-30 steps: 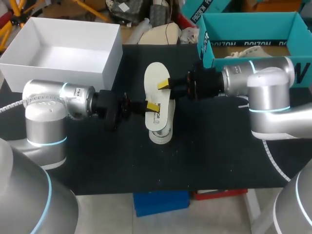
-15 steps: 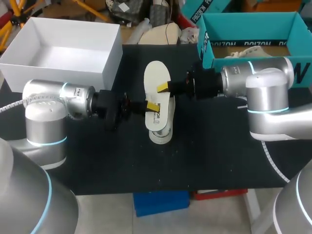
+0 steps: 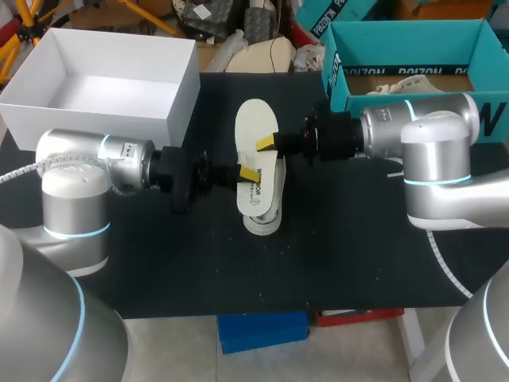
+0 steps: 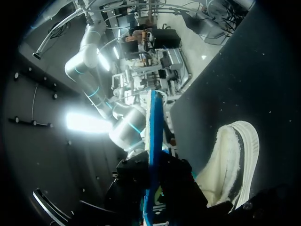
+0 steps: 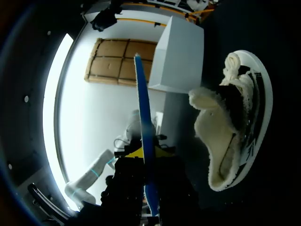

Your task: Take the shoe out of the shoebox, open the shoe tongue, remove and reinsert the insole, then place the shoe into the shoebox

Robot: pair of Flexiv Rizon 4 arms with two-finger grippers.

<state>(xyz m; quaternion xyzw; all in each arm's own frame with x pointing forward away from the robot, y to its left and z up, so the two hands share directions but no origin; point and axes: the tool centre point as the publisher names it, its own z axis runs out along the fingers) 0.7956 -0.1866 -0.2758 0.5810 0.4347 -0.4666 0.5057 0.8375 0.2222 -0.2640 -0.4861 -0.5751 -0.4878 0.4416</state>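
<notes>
Two pinches carry the insole point(image 3: 254, 119): the left gripper point(image 3: 249, 173) and the right gripper point(image 3: 266, 142) are each clamped on an opposite edge, holding it just above the shoe point(image 3: 261, 221) on the table point(image 3: 358, 239). It looks thin, light and floppy, so mid-length edge grips suit it.

Even overhead light on the table point(image 3: 334, 255); glare floods both wrist views.

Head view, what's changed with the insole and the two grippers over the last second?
Hardly anything. The right gripper has stayed where it was. It and the left gripper stay clamped on the insole, held over the shoe as before.
</notes>
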